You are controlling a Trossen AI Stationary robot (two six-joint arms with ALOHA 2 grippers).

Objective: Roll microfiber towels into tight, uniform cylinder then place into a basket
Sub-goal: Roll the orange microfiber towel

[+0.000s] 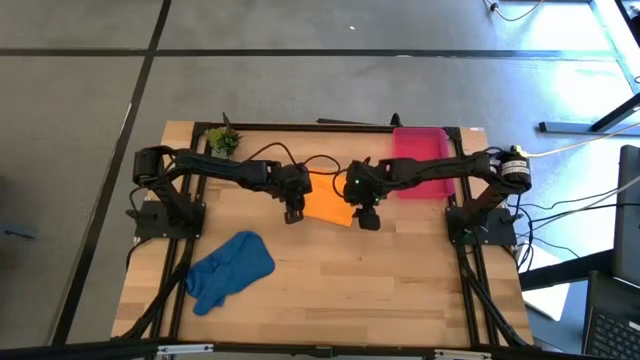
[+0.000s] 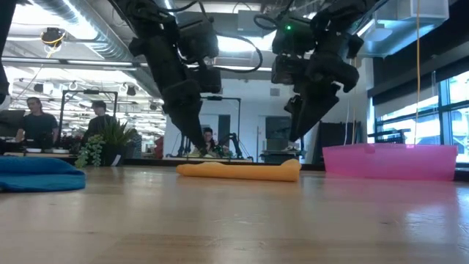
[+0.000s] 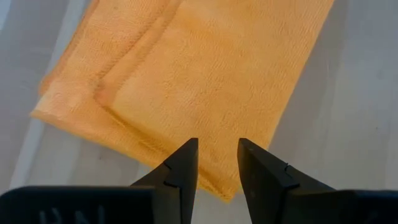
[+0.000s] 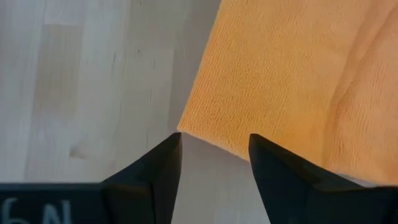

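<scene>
Two dark arms reach inward over the pale wood-grain table [image 1: 400, 280], meeting at the orange towel [image 1: 328, 203]. This towel lies flat near the table's middle, folded into layers with stepped edges and a fine looped nap. The basket [image 1: 420, 150], a shallow rectangular pink tray of smooth plastic, sits at the far right edge, just beside the towel. The blue towel [image 1: 230, 270] lies crumpled in a loose heap, well apart at the near left. The left gripper [image 3: 217, 158] stands over the orange towel's near edge, fingers narrowly parted, holding nothing. The right gripper [image 4: 214, 155] straddles one corner, fingers wider apart, empty. A small green plant [image 1: 223, 141] occupies the far left corner.
</scene>
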